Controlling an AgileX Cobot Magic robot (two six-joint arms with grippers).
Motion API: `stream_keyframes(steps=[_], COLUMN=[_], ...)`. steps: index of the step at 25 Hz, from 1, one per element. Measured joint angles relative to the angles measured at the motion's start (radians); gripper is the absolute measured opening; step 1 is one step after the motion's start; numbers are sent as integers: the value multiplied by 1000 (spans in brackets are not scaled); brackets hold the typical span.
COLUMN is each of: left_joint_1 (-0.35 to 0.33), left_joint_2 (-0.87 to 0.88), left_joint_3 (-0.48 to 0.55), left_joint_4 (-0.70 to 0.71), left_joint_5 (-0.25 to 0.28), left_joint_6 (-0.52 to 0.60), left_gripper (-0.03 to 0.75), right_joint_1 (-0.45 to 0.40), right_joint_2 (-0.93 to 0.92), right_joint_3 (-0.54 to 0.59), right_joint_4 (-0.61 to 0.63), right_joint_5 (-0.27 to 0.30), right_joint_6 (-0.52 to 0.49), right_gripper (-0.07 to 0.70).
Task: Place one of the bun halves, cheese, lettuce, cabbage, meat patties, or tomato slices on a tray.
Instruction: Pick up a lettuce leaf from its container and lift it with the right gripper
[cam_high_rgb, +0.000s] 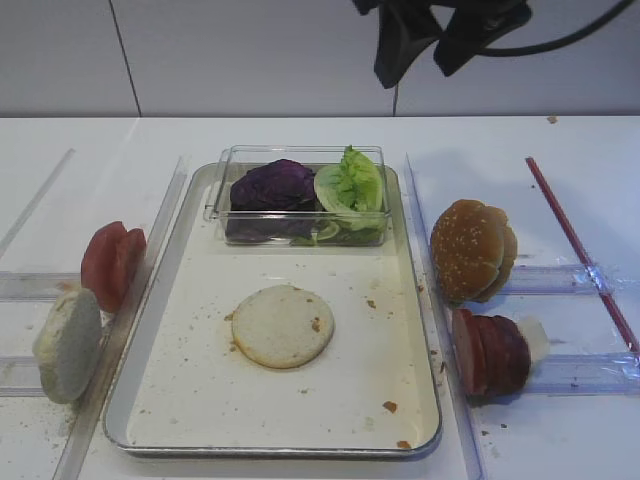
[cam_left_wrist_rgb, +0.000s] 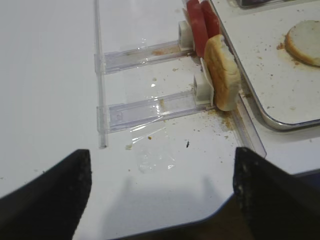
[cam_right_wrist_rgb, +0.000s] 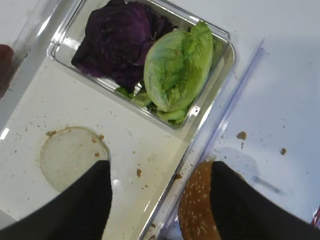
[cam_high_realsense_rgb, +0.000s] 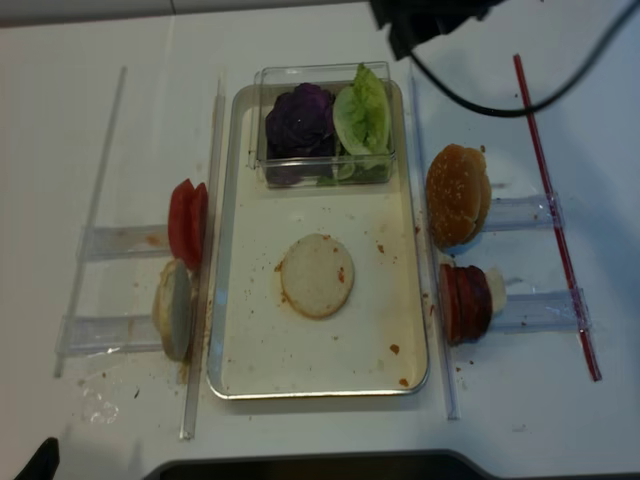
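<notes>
Overhead, right pincer (cam_right_wrist_rgb: 160, 200) wide and empty above tray (cam_right_wrist_rgb: 165, 165) edge by sesame bun (cam_right_wrist_rgb: 197, 210).

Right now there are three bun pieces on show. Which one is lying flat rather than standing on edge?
The pale bun half lying on the tray. The sesame-topped bun on the right and the bun piece on the left both stand on edge outside it.

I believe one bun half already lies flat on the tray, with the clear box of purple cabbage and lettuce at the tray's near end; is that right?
Not quite: the clear box with the purple cabbage and lettuce sits at the tray's far end, not the near one, as the exterior high view shows. The bun half does lie flat on the tray.
</notes>
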Motion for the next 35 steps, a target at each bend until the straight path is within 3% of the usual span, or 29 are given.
stream_keyframes(steps=[9,30,35], left_joint_1=[0,0,0], left_joint_2=[0,0,0], left_joint_3=[0,0,0], left_joint_4=[0,0,0], left_joint_5=[0,0,0], left_joint_6=[0,0,0], left_gripper=[533,533,533], right_joint_1=[20,20,-14], right_joint_2=[236,517,540], right_joint_3=[-198,-309,-312], right_joint_4=[-11,-51,-53], right_joint_5=[0,-8,-12], right_joint_6=[113,123,132], right_gripper=[419,417,417])
